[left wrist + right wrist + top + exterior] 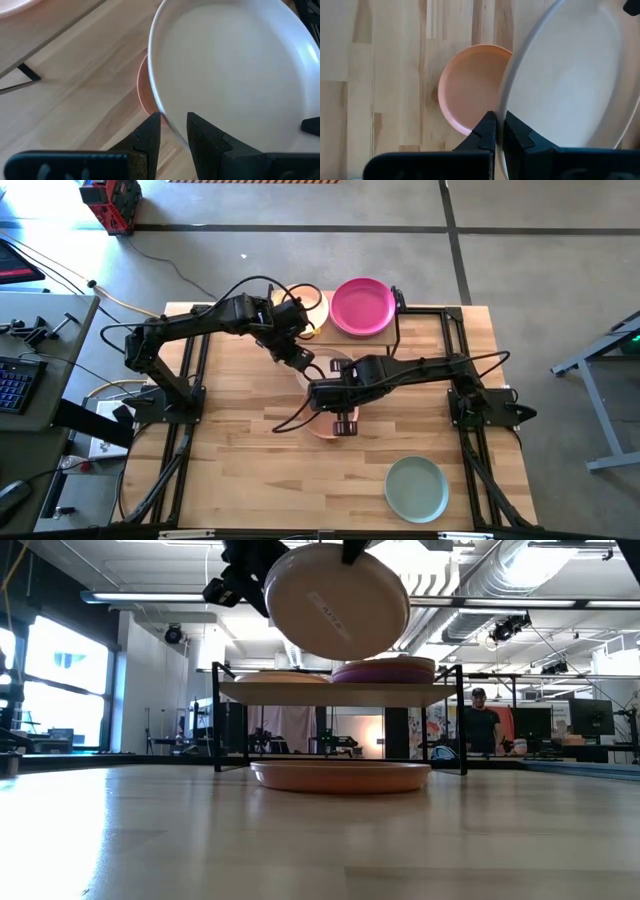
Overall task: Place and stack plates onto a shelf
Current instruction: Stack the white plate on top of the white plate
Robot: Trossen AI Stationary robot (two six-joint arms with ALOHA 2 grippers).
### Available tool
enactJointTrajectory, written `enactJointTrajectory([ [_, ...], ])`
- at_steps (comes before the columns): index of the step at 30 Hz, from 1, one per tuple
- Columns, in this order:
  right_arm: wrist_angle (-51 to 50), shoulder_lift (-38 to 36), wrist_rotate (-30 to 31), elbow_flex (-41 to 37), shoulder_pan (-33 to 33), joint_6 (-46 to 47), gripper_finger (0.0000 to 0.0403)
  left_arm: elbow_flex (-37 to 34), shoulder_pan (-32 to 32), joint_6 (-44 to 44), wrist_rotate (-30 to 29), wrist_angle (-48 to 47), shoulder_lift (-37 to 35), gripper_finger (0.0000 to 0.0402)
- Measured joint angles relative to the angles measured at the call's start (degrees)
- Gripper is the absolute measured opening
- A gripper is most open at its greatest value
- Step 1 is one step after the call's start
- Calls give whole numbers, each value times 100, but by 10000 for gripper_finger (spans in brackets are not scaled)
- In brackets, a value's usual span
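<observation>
A white plate (335, 600) hangs tilted in the air above a tan-pink plate (340, 775) that lies flat on the table, in front of the shelf (340, 690). My right gripper (500, 125) is shut on the white plate's (565, 75) rim. My left gripper (173, 122) is open, with one finger on each side of the same plate's (230, 65) rim a little farther round. On the shelf, seen level, lie a cream plate (280, 677) and a purple stack (385, 670). The top plate there is magenta (362, 306). My right gripper pinches the white plate's rim (504, 107) between its two fingers, one on the inner face and one on the outer. It comes from above, pointing down. The plate is lifted clear and hangs tilted below the fingers, its underside turned toward the table's near edge.
A pale teal plate (417, 488) lies near the table's near right corner. The shelf's black legs (215, 720) stand just behind the tan-pink plate (325, 428). A person (483, 725) stands in the room beyond the table. Bare wood (240, 460) spreads over the near left.
</observation>
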Motion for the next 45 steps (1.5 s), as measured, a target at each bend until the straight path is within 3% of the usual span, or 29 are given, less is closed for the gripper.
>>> enactJointTrajectory([
  [14,-39,0,292,-2,2,160,0,-2,0,-1,28,-3,0,82],
  [18,-3,0,258,0,4,165,0,-4,4,-5,228,-8,0,61],
  [29,84,0,253,0,4,204,0,-4,0,43,79,57,2,6],
  [41,153,0,239,2,-5,345,0,-4,-39,148,-241,49,2,2],
  [45,151,0,211,2,-6,386,17,-4,-49,173,-292,29,2,1],
])
